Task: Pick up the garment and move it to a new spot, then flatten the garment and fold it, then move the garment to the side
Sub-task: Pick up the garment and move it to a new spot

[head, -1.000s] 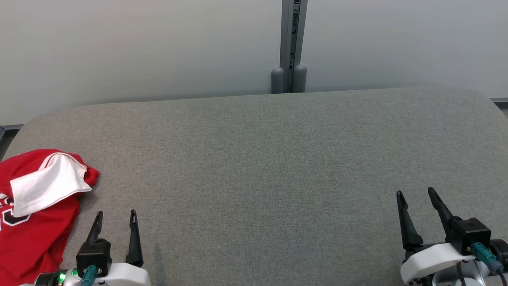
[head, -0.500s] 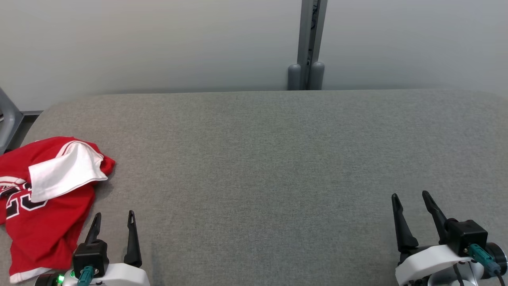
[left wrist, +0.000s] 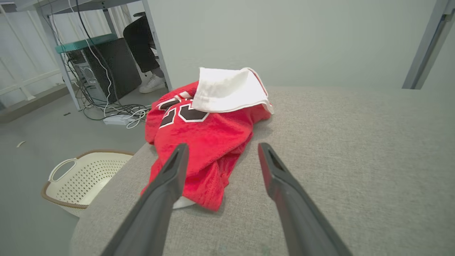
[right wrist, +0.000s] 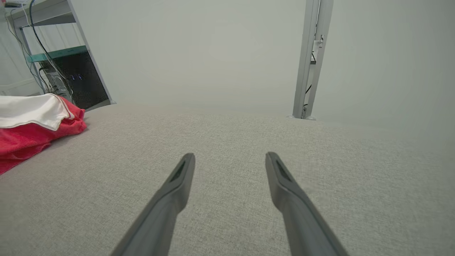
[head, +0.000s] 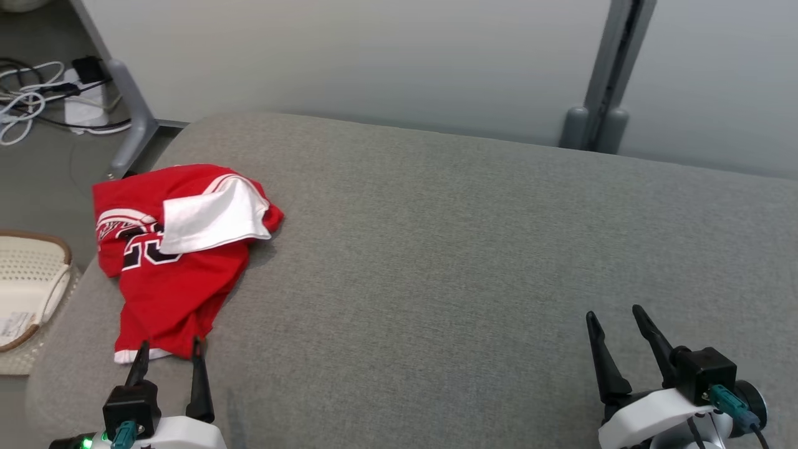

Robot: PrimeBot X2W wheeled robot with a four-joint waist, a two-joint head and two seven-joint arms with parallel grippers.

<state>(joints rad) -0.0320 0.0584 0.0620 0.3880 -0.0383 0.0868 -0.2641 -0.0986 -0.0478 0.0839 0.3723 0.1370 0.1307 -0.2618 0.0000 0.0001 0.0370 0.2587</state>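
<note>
A crumpled red jersey with black-and-white numbers and a white part folded over its top lies at the left end of the grey padded surface. The same jersey fills the middle of the left wrist view, and the jersey also sits at the left edge of the right wrist view. My left gripper is open just short of the jersey's near hem, holding nothing. Over bare grey fabric at the lower right, my right gripper stands open and empty.
A cream perforated basket stands on the floor left of the surface; the basket also appears in the left wrist view. Cables and a power strip lie on the floor behind. A grey post rises beyond the far edge.
The camera has turned left, so the whole picture has shifted right and the basket and floor cables have come into view. Both grippers stay open but have moved and turned.
</note>
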